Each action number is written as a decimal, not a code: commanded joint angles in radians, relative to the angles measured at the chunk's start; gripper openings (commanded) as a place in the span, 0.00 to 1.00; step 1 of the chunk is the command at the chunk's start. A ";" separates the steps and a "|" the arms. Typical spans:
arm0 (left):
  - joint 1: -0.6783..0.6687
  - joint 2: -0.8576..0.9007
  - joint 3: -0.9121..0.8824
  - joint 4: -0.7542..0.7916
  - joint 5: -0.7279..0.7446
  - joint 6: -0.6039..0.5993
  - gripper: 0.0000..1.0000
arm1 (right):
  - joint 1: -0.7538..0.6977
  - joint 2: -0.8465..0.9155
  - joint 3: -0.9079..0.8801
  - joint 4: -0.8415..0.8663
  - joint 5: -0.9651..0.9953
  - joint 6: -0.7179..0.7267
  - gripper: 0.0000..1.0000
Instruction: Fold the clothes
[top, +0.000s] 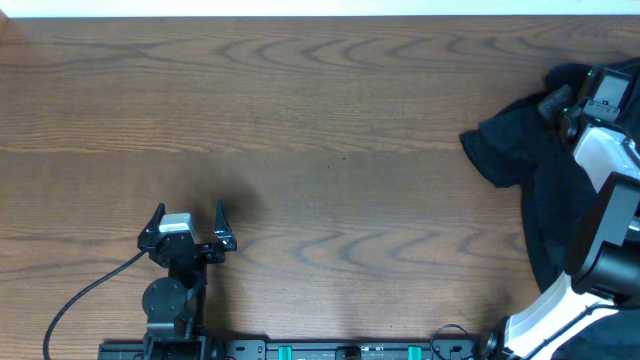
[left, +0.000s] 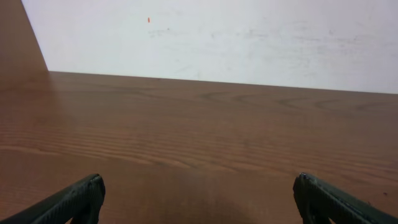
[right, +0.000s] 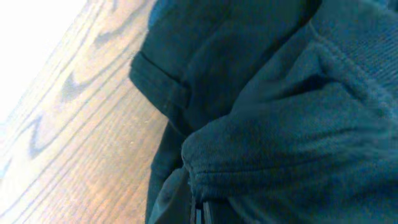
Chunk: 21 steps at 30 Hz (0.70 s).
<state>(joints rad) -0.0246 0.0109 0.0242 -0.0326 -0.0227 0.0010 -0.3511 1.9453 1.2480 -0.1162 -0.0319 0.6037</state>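
Observation:
The clothes (top: 520, 150) are a dark navy crumpled heap at the table's right edge, running down under the right arm. In the right wrist view the dark fabric (right: 261, 93) fills most of the frame, with a hemmed edge at the upper left. My right gripper (top: 560, 104) sits on the heap's upper part. Its fingers (right: 200, 214) are pressed close together with a bunched fold of the fabric between them. My left gripper (top: 188, 214) is open and empty over bare wood near the front left, far from the clothes. Its fingers (left: 199, 186) are spread wide.
The wooden table (top: 320, 120) runs to a white wall along its far edge (left: 217, 37). The left arm's cable (top: 80, 300) trails to the front left. The arm bases (top: 340, 350) line the front edge.

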 joint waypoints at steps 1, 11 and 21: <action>-0.005 -0.006 -0.020 -0.037 -0.015 0.010 0.98 | -0.001 -0.050 -0.003 -0.011 -0.003 -0.054 0.01; -0.005 -0.006 -0.020 -0.037 -0.015 0.010 0.98 | 0.059 -0.120 -0.003 -0.012 -0.012 -0.182 0.01; -0.005 -0.006 -0.020 -0.037 -0.015 0.010 0.98 | 0.174 -0.174 -0.003 0.005 -0.132 -0.187 0.01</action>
<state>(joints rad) -0.0246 0.0109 0.0242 -0.0326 -0.0227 0.0010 -0.2260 1.7958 1.2480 -0.1211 -0.0780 0.4377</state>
